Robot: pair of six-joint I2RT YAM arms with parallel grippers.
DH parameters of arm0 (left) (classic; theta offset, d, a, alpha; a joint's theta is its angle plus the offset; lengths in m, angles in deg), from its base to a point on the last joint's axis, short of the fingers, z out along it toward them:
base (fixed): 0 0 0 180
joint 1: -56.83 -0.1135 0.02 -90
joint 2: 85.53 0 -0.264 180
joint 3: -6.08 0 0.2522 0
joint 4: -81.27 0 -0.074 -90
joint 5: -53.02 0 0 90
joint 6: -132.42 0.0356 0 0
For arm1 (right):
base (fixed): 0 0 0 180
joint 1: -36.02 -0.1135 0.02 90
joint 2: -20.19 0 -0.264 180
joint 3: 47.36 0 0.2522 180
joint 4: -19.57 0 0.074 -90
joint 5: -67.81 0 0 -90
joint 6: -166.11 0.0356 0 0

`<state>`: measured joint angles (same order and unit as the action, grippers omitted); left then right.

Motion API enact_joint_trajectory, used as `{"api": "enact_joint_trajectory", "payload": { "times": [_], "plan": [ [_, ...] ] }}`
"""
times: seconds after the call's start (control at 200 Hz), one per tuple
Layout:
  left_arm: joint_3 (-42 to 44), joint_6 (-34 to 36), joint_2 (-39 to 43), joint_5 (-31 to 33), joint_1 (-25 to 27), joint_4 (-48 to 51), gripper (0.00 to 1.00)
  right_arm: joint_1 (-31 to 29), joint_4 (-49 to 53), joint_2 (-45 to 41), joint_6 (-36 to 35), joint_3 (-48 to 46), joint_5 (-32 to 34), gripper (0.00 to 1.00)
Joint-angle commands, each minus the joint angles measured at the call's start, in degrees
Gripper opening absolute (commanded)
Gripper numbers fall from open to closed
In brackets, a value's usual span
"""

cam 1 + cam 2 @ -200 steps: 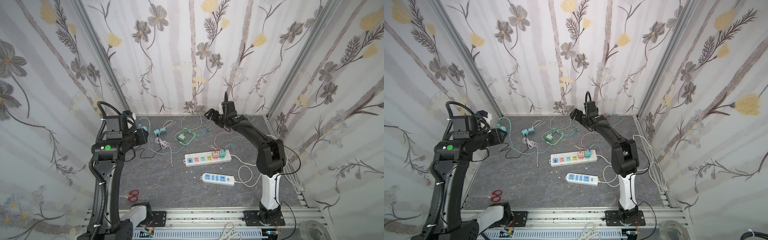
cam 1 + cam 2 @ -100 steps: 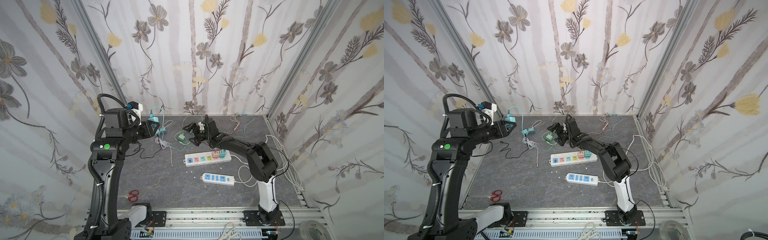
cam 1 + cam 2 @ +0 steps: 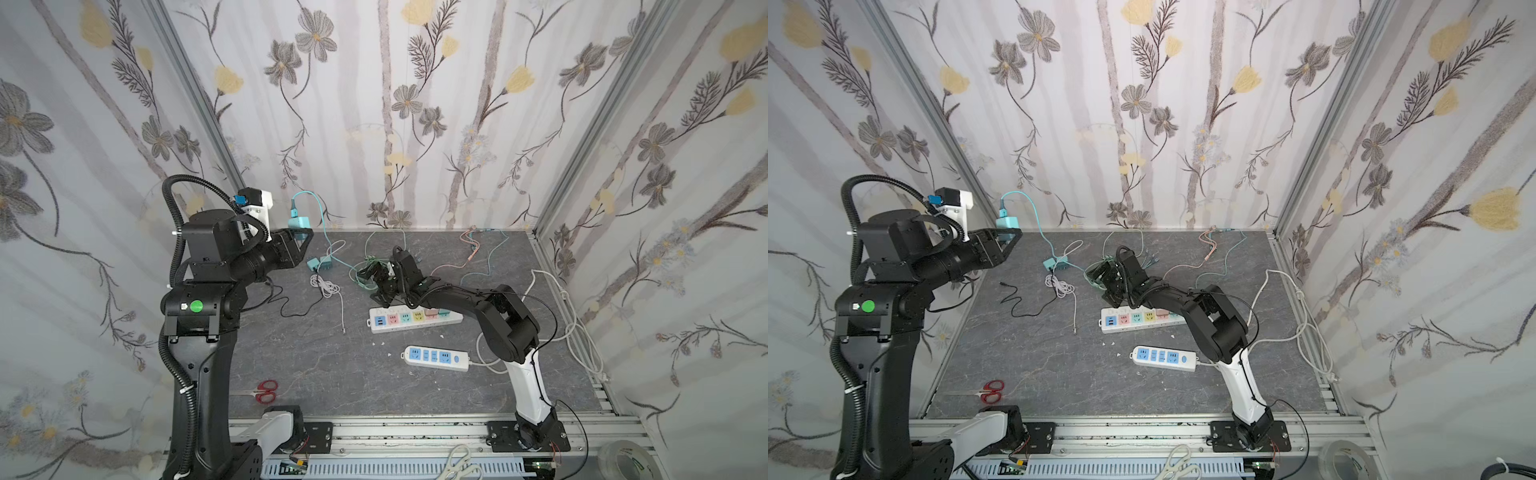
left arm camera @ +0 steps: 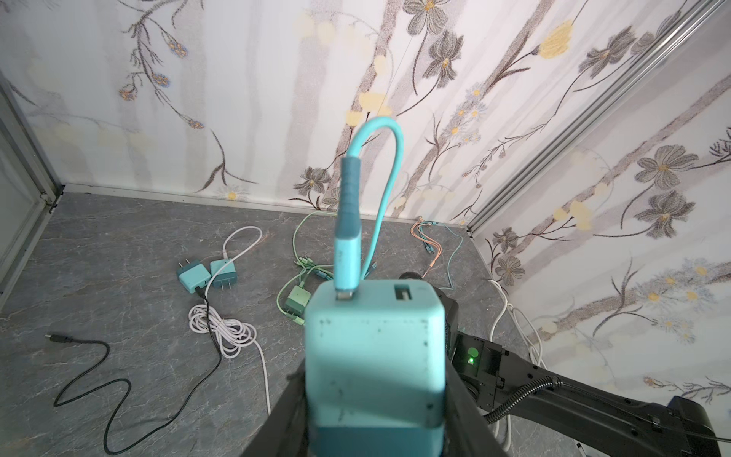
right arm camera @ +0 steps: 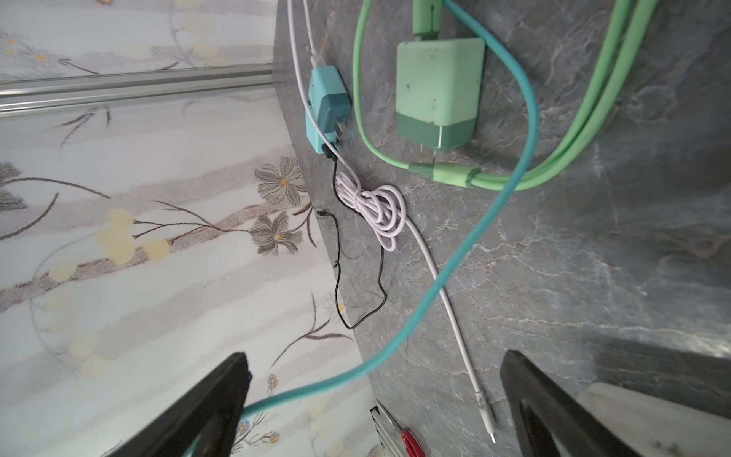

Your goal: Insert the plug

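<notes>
plug (image 4: 375, 356), a teal cube-shaped charger, is up in the air over the far left corner of the table (image 3: 332, 374), clamped between the two black fingers (image 4: 283, 419) of the left gripper (image 3: 300, 232). in the left wrist view the fingers press on its two sides near its darker end, and its lighter end faces away from the arm. that end has two ports. a teal cable (image 4: 348, 205) sits in one of them, arches upward, then drops to the table. in both top views the cable runs down past two small teal chargers (image 3: 320, 263) lying side by side and on toward the middle of the table.

the right gripper (image 5: 375, 368) hangs low over the middle of the table with its fingers spread wide and nothing between them but the teal cable, which crosses the gap loosely, not pinched. in the right wrist view a green charger (image 5: 439, 91) lies flat on the table ahead of the gripper, with a green cable (image 5: 455, 177) looped around it. near it are a bundled white cable (image 5: 379, 209) and a thin black cable (image 5: 336, 277).

a power strip with coloured sockets (image 3: 399, 320) lies just in front of the right gripper, partly under the right arm. a second power strip (image 3: 434, 357), white with blue sockets, lies closer to the front edge, apart from the first. red scissors (image 3: 266, 392) lie near the front left edge.
</notes>
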<state>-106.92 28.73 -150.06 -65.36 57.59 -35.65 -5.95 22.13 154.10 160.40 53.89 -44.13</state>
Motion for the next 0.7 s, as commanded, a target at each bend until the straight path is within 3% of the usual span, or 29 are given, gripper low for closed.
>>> {"api": "enact_joint_trajectory", "payload": {
  "times": [0.0, 0.13, 0.27, 0.42, 0.545, 0.694],
  "plan": [
    [0.34, -0.63, 0.54, -1.02, -0.05, -2.96, 0.00, -0.22, -3.48, 3.03, 3.57, 2.71, -0.29, 0.99],
    [1.86, -0.48, 1.96, 0.78, -0.07, -2.96, 0.00, -0.13, -5.76, 8.29, 5.97, 8.19, 0.45, 0.93],
    [3.37, 0.85, 3.71, 4.68, -0.40, -0.89, 0.00, 0.30, -7.72, 9.74, 1.93, 13.33, 1.29, 0.47],
    [5.54, 2.90, 4.98, 15.68, -0.40, 3.12, 0.00, 0.40, 0.50, 2.56, -16.52, 18.01, 2.36, 0.07],
    [7.92, 3.84, 5.03, 18.82, -0.39, 4.73, 0.00, 2.14, 7.78, -3.00, -31.65, 23.19, 0.14, 0.00],
    [10.25, 3.78, 4.43, 13.67, -0.32, 3.89, 0.00, 4.09, 22.50, -6.10, -48.09, 34.38, -4.05, 0.00]
  ]
}}
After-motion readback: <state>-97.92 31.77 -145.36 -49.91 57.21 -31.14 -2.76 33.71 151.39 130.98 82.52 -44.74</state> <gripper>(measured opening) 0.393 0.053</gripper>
